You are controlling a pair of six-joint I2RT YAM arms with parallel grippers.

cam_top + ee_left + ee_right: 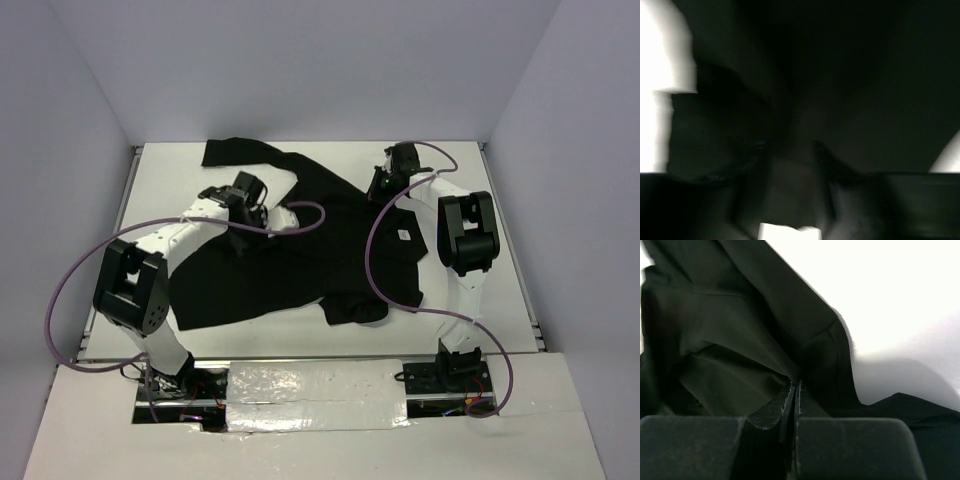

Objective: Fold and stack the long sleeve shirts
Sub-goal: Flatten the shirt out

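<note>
Right pincer state: the right pincer (795,387) is closed, its two fingers pressed flat together with no gap showing.
Right pincer hold: a fold of the black shirt (300,260) is nipped at the fingertips. In the right wrist view the cloth rises in a tent to the tips and falls away at 9 and 3 o'clock.
Right pincer place: in the top view it sits on the shirt's edge, at about 1 o'clock from the middle of the table (160,180).
Shirt relative to right pincer: nearly all the cloth lies from 6 round to 9 o'clock of it. The small white tag (403,236) shows between 5 and 6 o'clock, near it.
Left pincer state: in the left wrist view the fingers of the left pincer (789,147) look parted. The view is dark and blurred, but they are standing free.
Left pincer contact: it is above the black fabric, which fills most of its own view. White table shows only at 9 to 10 o'clock, at 4 o'clock and at 6 o'clock.
Shirt relative to left pincer: cloth lies all round it. The wide body spreads toward 5 o'clock and one sleeve runs off toward 11 o'clock.
Shirt lie: crumpled and unfolded on the table, with a bunched lump at its 6 o'clock edge.
</note>
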